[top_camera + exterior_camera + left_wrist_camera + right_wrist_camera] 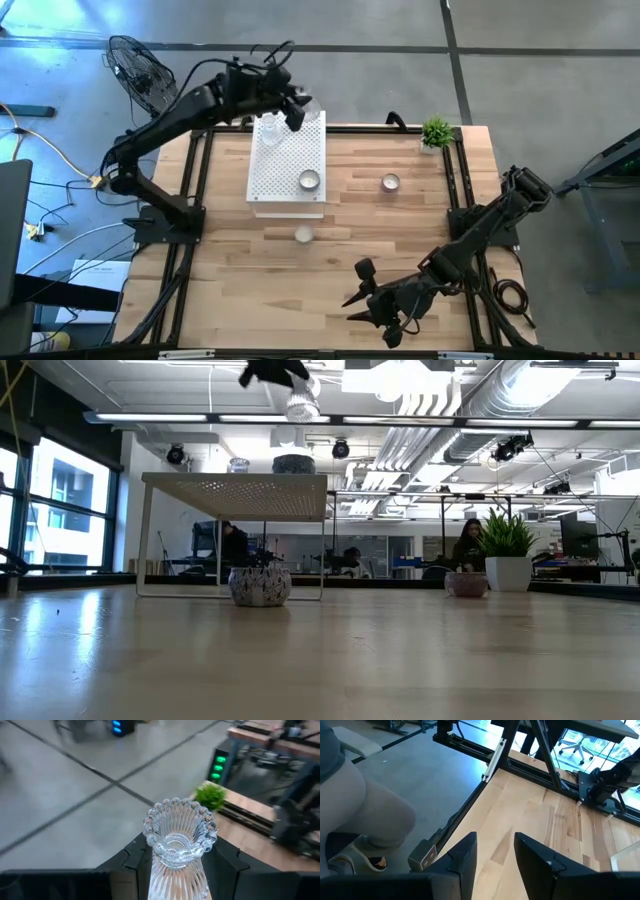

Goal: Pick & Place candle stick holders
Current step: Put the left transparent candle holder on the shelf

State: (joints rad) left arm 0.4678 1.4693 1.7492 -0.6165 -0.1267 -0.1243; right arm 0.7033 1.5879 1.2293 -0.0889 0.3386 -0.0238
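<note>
my left gripper (300, 108) is up over the far edge of the white perforated box (287, 165), and its fingers (227, 862) are clamped on either side of a ribbed clear glass candle holder (179, 842) with a beaded rim, held upright with its open mouth facing my wrist camera. in the low view that same holder (301, 400) hangs high above the box top (236, 484), clear of it. on the box itself sit more holders: a clear glass one (270, 132) near the far end, just beside my gripper, and a round silvery cup with a white centre (309, 181) toward the near right corner. another silvery cup (390, 182) rests on the bare wooden table (400, 240) to the right of the box, well apart from it, and a small whitish holder (304, 234) stands on the table just in front of the box. the little green potted plant (436, 132) is at the far right corner of the table. my right gripper (375, 300) waits well above the near right part of the table, its fingers (465, 857) apart with nothing between them, only wood showing past them. beyond the table edge in my right wrist view a person's leg (360, 815) shows.
</note>
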